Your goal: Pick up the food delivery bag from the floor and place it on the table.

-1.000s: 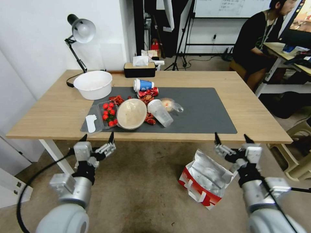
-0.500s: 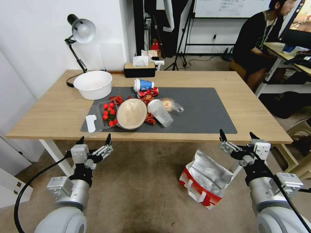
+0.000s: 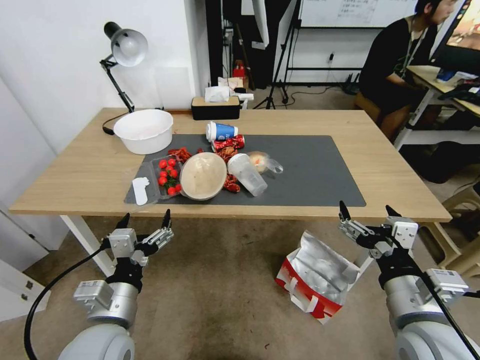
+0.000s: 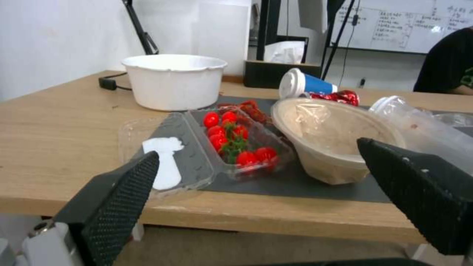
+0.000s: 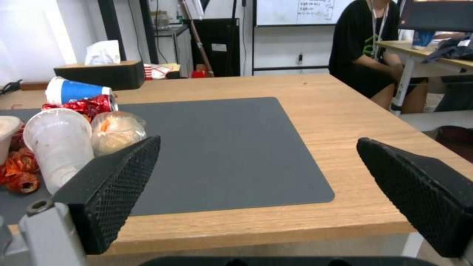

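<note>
The food delivery bag (image 3: 316, 276), white and red with silver foil lining and white strap handles, lies tilted and open on the grey-brown floor (image 3: 220, 290) just in front of the table's near edge. The light-wood table (image 3: 390, 170) (image 4: 54, 125) (image 5: 345, 111) carries a dark grey mat (image 3: 320, 170) (image 5: 221, 147). My right gripper (image 3: 366, 215) (image 5: 256, 184) is open, raised to the right of and above the bag, not touching it. My left gripper (image 3: 145, 220) (image 4: 256, 184) is open and empty, held before the table's front edge on the left.
At the mat's back left corner stands a white bowl; on the mat lie a tray of cherry tomatoes (image 3: 168, 176), a beige bowl (image 3: 203, 175), cups (image 3: 247, 173) and wrappers. A desk lamp (image 3: 125, 47) and tissue box (image 3: 215, 107) stand at the back. A white table leg (image 3: 87, 242) is beside my left arm.
Both arms have moved a little: the left gripper has dropped slightly and the right gripper has shifted right, away from the bag. The bag has not moved.
</note>
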Motion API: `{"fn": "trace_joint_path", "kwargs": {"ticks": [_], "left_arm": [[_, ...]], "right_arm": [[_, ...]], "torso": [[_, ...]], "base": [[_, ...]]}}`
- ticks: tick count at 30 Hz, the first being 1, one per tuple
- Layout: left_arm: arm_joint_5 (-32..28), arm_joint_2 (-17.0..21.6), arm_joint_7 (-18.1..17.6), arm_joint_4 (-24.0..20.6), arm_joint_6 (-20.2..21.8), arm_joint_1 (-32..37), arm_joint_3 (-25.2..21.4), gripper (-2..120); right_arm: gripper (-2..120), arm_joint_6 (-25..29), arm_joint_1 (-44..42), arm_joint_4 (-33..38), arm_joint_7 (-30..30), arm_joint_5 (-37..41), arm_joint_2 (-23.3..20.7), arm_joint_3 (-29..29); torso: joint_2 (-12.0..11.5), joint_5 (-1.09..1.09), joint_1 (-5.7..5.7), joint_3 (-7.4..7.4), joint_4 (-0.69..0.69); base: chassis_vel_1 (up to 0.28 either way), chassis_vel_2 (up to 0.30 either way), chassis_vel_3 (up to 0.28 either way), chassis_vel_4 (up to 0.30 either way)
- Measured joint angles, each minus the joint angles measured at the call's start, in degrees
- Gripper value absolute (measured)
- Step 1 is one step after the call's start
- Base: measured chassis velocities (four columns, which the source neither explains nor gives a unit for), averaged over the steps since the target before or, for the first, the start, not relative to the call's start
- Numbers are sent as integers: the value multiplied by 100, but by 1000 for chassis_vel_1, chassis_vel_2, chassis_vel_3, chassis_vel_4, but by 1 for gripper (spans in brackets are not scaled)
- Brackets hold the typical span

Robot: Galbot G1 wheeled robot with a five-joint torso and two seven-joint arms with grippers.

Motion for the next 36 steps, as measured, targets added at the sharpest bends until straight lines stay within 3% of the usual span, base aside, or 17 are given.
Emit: {"fn": "trace_joint_path", "kwargs": {"ticks": [9, 36], "left_arm": [[-2, 3, 16, -23, 20, 15, -13, 100], [95, -34, 12, 31, -121, 46, 14, 100]], "right_arm": [[100, 27, -4, -1, 20, 12, -19, -1], [100, 278, -87, -146, 46, -71, -29, -176]], "torso": [[-36, 0, -18, -19, 0], [-814, 1, -361, -453, 0]], "base": [[0, 0, 0, 0], [0, 0, 0, 0]]}}
